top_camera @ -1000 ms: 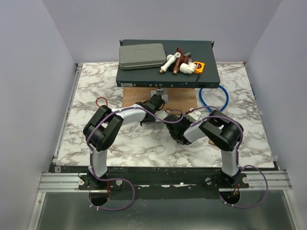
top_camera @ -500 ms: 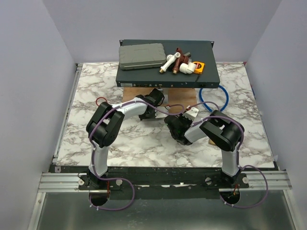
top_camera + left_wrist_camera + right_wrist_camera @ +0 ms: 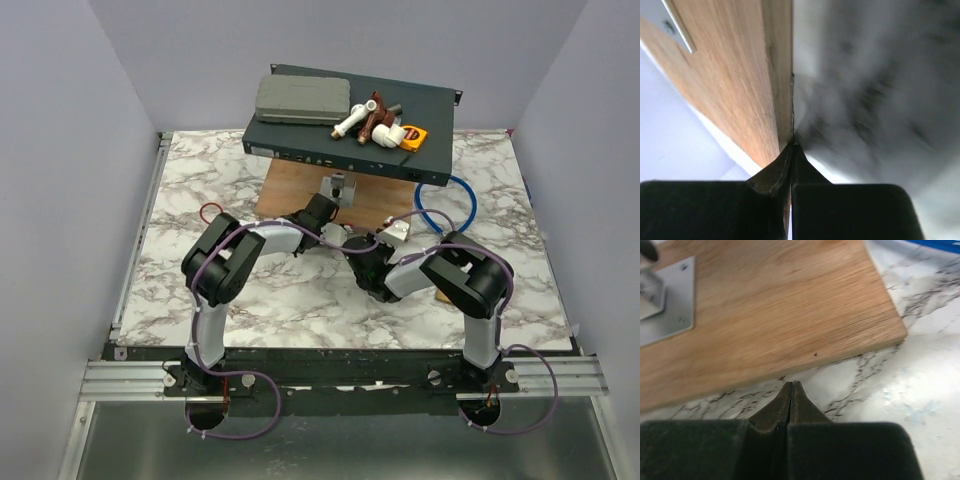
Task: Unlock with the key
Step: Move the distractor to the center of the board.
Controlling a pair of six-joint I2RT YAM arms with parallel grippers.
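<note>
The lock (image 3: 336, 187) is a small metal piece on a silver plate (image 3: 666, 301), fixed to a wooden board (image 3: 300, 185). No key shows in any view. My left gripper (image 3: 318, 210) is shut and empty, and in the left wrist view its tips (image 3: 792, 146) press against the board's edge (image 3: 775, 85). Just in front of the board's near edge (image 3: 805, 357), my right gripper (image 3: 347, 240) rests on the marble; its jaws (image 3: 791, 384) are shut with nothing between them.
A dark flat box (image 3: 350, 130) lies askew across the back of the board, carrying a grey case (image 3: 302, 98), white pipe pieces (image 3: 352, 122) and a yellow tape measure (image 3: 410, 135). A blue cable loop (image 3: 455, 205) lies at the right, a red wire (image 3: 210, 210) at the left.
The dark box has turned clockwise and shifted back, baring more of the board and the lock. My left gripper reached toward the board. Both grippers stayed shut.
</note>
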